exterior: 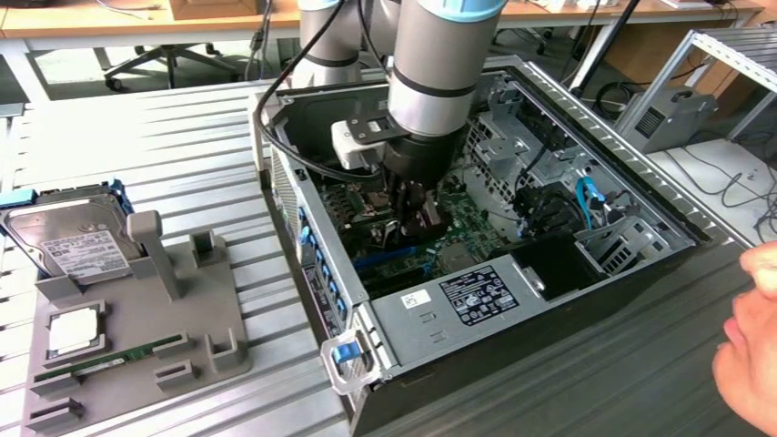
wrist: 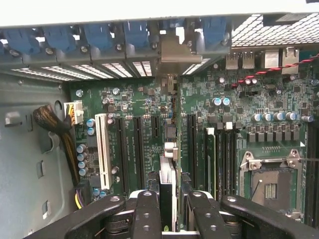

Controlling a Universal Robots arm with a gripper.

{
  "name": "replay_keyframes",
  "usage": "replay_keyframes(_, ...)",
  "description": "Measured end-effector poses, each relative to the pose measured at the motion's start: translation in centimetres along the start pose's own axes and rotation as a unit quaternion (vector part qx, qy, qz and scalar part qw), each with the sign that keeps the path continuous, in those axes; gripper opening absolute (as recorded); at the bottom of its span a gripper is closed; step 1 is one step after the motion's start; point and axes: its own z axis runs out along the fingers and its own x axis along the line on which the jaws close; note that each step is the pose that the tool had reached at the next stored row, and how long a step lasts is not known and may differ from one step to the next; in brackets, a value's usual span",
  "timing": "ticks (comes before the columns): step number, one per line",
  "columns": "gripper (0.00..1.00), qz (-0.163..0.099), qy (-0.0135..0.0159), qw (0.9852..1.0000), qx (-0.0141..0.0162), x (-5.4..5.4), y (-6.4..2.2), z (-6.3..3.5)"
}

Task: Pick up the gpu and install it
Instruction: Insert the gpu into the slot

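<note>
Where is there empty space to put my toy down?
The ribbed table is bare behind the grey holder, between it and the computer case. More bare table lies in front of the case, near a person's hand. Inside the case it is crowded: the gripper holds the gpu over the motherboard.

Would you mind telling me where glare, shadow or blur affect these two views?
Exterior view: a hand at the exterior view's right edge is blurred and the computer case interior is shadowed. Wrist view: the case rim is washed out white and the tool looks dark.
</note>
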Motion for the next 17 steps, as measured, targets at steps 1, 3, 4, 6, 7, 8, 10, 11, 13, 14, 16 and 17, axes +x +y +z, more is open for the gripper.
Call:
replay_keyframes(1, 0.27, 0.000, 0.0002, 1.0000, 0.0000, 0.01, 0.12, 0.04)
replay_keyframes(3, 0.27, 0.000, 0.0008, 1.0000, 0.0000, -0.01, 0.35, 0.10)
replay_keyframes(4, 0.27, 0.000, 0.0008, 1.0000, 0.0000, -0.05, 0.46, 0.12)
replay_keyframes(6, 0.27, 0.000, 0.0009, 1.0000, 0.0000, -0.10, 0.65, 0.17)
replay_keyframes(7, 0.27, 0.000, 0.0009, 1.0000, 0.0000, -0.11, 0.69, 0.19)
replay_keyframes(8, 0.27, 0.000, 0.0008, 1.0000, 0.0000, -0.12, 0.71, 0.23)
replay_keyframes(10, 0.27, 0.000, 0.0007, 1.0000, 0.0001, -0.13, 0.72, 0.32)
replay_keyframes(11, 0.27, 0.000, 0.0008, 1.0000, 0.0001, -0.13, 0.73, 0.36)
replay_keyframes(13, 0.27, 0.000, 0.0009, 1.0000, 0.0000, -0.13, 0.74, 0.43)
replay_keyframes(14, 0.27, 0.000, 0.0009, 1.0000, 0.0000, -0.13, 0.74, 0.47)
replay_keyframes(16, 0.27, 0.000, 0.0007, 1.0000, 0.0001, -0.14, 0.74, 0.56)
replay_keyframes(17, 0.27, 0.000, 0.0007, 1.0000, 0.0001, -0.14, 0.74, 0.63)
